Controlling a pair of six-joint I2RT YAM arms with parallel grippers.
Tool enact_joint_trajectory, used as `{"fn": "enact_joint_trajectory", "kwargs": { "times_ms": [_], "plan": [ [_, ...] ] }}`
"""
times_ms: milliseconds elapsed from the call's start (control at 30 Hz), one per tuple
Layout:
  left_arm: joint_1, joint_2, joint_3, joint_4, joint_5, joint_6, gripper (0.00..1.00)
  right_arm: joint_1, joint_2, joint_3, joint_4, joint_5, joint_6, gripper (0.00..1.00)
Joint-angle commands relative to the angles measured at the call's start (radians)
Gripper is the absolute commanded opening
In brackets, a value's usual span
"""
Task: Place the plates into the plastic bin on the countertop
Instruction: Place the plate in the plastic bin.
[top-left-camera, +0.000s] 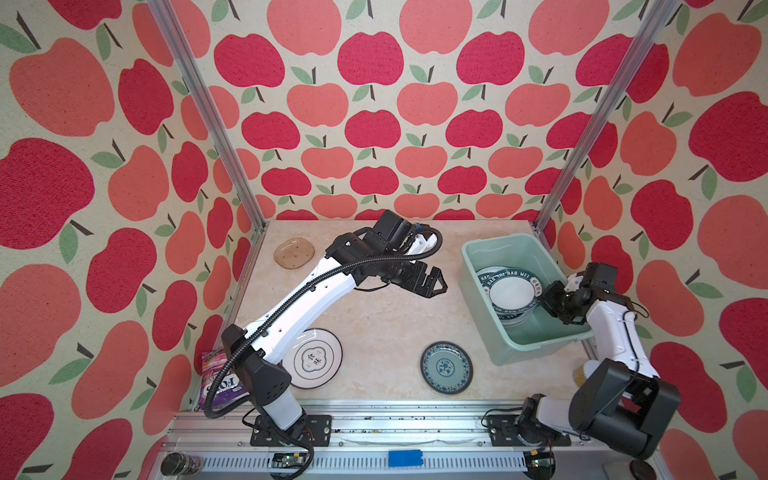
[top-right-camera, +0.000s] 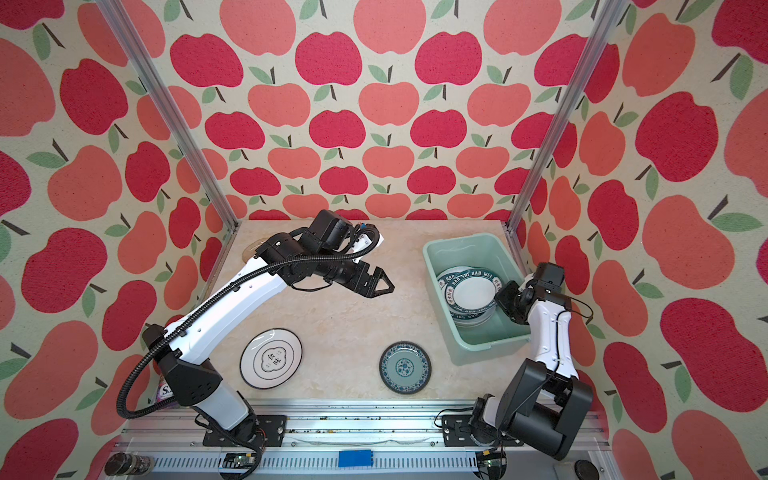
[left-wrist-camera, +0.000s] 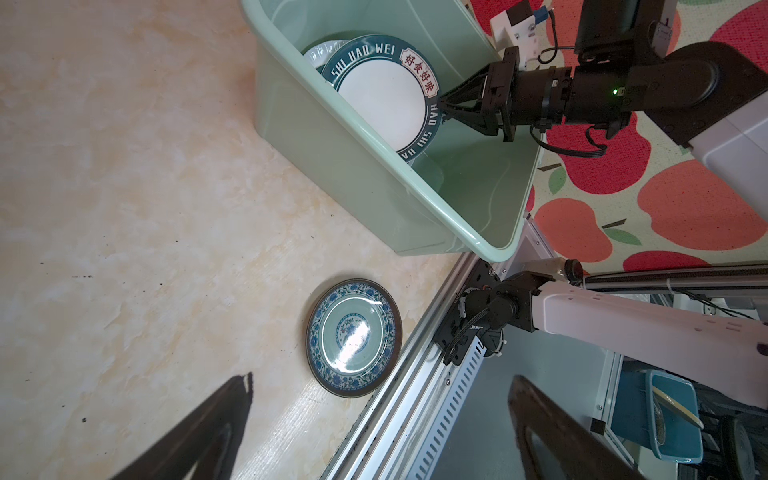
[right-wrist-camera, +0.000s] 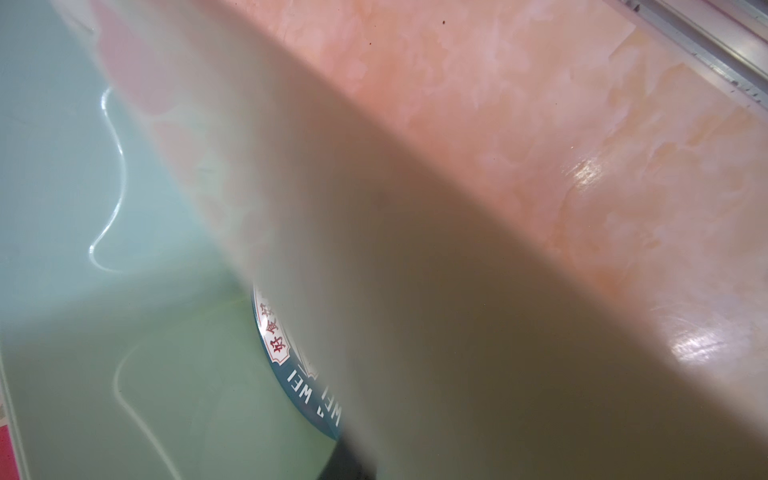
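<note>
Right gripper (left-wrist-camera: 442, 106) pinches the tilted lettered plate (left-wrist-camera: 382, 104) by its rim inside the bin (left-wrist-camera: 332, 166). Letting go from here may chip the plates beneath (left-wrist-camera: 320, 54). Left gripper (top-left-camera: 438, 283) hangs wide open, empty.

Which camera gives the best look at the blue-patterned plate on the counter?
The left wrist view: the teal patterned plate appears large, whole and unobstructed. Both top views show the plate whole but smaller. The right wrist view misses it.

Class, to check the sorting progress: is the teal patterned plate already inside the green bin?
No, the teal plate lies on the countertop, outside the bin.
</note>
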Motion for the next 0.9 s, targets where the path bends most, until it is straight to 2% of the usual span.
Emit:
{"fn": "enact_joint_trajectory", "kwargs": {
  "times_ms": [0,467,533,667,867],
  "plan": [
    [-0.004,0.008,0.030,-0.025,-0.013,0.017,0.99,0.018,0.026,-0.002,-0.084,-0.020,0.002,0.17],
    [-0.004,0.004,0.039,-0.027,-0.022,0.018,0.99,0.018,0.022,0.006,-0.091,-0.027,0.000,0.18],
    [-0.005,0.002,0.037,-0.026,-0.028,0.018,0.99,0.018,0.021,0.013,-0.097,-0.032,-0.005,0.21],
    [-0.005,-0.017,0.031,-0.032,-0.080,0.016,0.99,0.018,0.003,0.035,-0.104,-0.053,-0.009,0.31],
    [0.023,-0.130,-0.048,0.007,-0.214,-0.018,0.99,0.044,-0.059,0.131,-0.114,-0.101,-0.015,0.63]
  ]
}}
